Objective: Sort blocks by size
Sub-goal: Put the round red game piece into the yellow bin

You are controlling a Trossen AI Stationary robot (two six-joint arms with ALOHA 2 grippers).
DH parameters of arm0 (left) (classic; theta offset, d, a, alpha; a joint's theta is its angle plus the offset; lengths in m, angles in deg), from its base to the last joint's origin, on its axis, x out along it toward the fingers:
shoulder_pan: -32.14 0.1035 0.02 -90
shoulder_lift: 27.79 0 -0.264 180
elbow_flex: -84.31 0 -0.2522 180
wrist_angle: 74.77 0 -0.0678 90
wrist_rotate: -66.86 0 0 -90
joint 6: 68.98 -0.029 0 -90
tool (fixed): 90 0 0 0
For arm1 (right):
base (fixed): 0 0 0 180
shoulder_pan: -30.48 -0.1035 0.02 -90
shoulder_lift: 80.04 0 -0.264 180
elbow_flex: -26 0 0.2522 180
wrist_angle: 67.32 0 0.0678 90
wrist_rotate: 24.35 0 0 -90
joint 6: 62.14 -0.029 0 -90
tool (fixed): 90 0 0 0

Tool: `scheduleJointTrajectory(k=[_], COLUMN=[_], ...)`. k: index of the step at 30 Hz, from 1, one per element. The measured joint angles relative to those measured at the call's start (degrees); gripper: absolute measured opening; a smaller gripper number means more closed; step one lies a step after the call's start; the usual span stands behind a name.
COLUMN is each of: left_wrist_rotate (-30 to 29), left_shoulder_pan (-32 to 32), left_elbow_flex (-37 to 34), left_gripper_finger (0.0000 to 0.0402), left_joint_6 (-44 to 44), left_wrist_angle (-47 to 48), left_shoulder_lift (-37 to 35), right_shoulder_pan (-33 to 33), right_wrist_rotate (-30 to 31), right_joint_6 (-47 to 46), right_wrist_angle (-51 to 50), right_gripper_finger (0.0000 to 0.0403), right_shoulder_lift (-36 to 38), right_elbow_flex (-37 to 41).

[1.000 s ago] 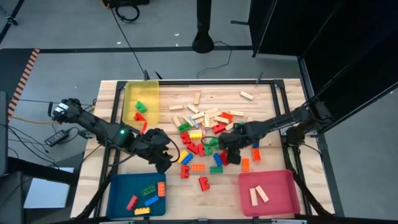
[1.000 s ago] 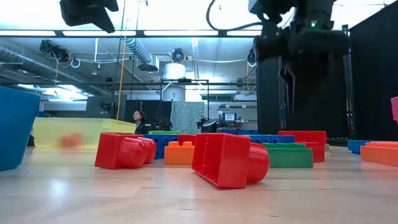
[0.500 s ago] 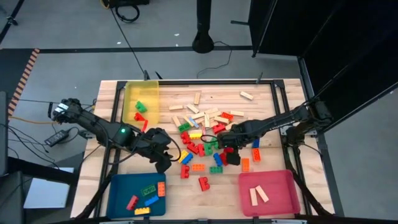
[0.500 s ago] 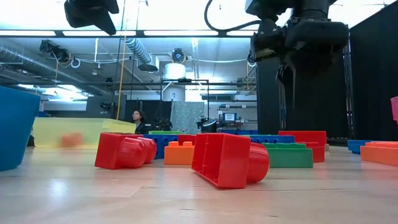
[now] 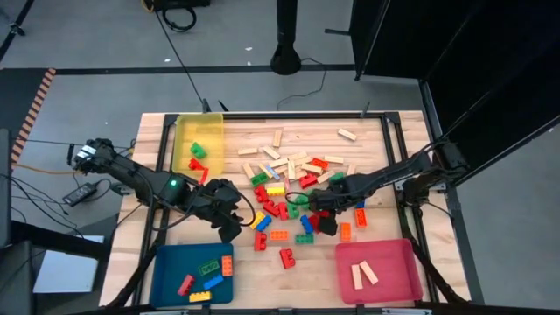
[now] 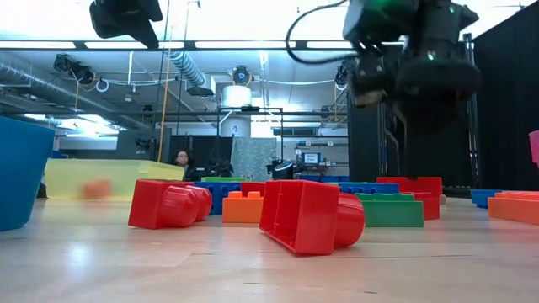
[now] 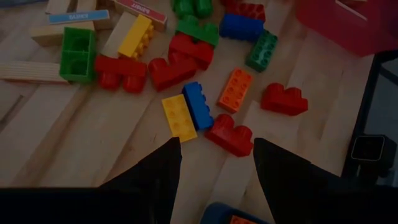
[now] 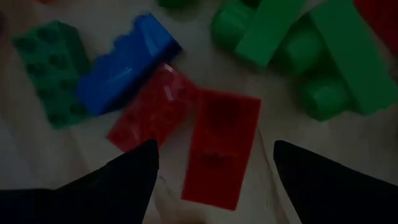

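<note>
Blocks [image 5: 284,188] mid-table, three trays around; one tray [image 5: 199,143] behind-left, two in front

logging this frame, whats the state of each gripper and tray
left gripper: fingers open, empty, above the blocks
right gripper: fingers open, empty, over a red block
yellow tray: holds a green and a red block
blue tray: holds several blocks
pink tray: holds two wooden bars

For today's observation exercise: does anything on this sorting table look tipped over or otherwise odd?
Yes. In the low view, two red blocks lie tipped on their sides, studs pointing sideways rather than up. Otherwise the loose pile mid-table simply remains unsorted; nothing looks damaged.
</note>
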Motion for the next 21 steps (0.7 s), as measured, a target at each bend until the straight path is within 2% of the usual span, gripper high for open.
scheduleJointTrajectory(k=[7, 11, 17, 21], left_wrist_rotate=[-1.1, -1.1, -2.1, -2.2], left_shoulder_pan=[0.0, 0.0, 0.0, 0.0], left_elbow_flex=[0.0, 0.0, 0.0, 0.0], left_gripper_finger=[0.0207, 0.0207, 0.0207, 0.0207], left_joint_6=[0.0, 0.0, 0.0, 0.2], left_wrist_angle=[0.0, 0.3, 0.7, 0.4], left_shoulder_lift=[0.0, 0.0, 0.0, -0.2], right_shoulder_pan=[1.1, 1.9, 2.4, 2.3], right_wrist_rotate=[0.2, 0.4, 0.6, 0.1], right_joint_6=[-1.1, -2.5, -6.2, -8.2], right_wrist_angle=[4.7, 7.5, 7.9, 8.3], right_gripper_finger=[0.0314, 0.0262, 0.0141, 0.0145], right_shoulder_lift=[0.0, 0.0, 0.2, 0.1], right_elbow_flex=[5.0, 7.1, 8.8, 8.5])
